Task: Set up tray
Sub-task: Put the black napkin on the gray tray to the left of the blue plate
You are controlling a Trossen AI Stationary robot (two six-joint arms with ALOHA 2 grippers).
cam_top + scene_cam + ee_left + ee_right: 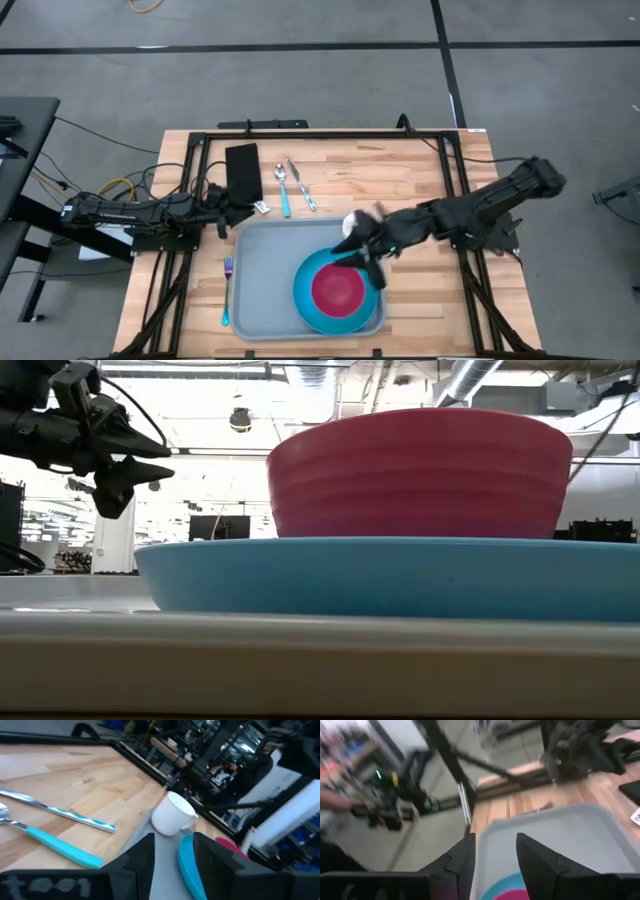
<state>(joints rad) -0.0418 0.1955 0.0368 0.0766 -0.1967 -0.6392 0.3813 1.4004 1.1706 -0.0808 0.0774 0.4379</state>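
Note:
The grey-blue tray (270, 280) lies on the wooden table, and a blue plate (310, 300) rests flat in its right half. A red bowl (338, 289) stands on that plate (400, 575). A white cup (351, 224) sits at the tray's far rim; inside or outside it, I cannot tell. My right gripper (368, 262) hovers open over the plate's far edge, beside the cup, with the tray (560, 835) beneath it. My left gripper (228, 212) is open at the tray's far left corner, pointing right toward the cup (172, 815).
A teal-handled spoon (283, 188) and a knife (301, 186) lie on the table beyond the tray. A fork (228, 292) lies left of the tray. A flat black object (243, 170) sits at the far left. Black frame bars border the table.

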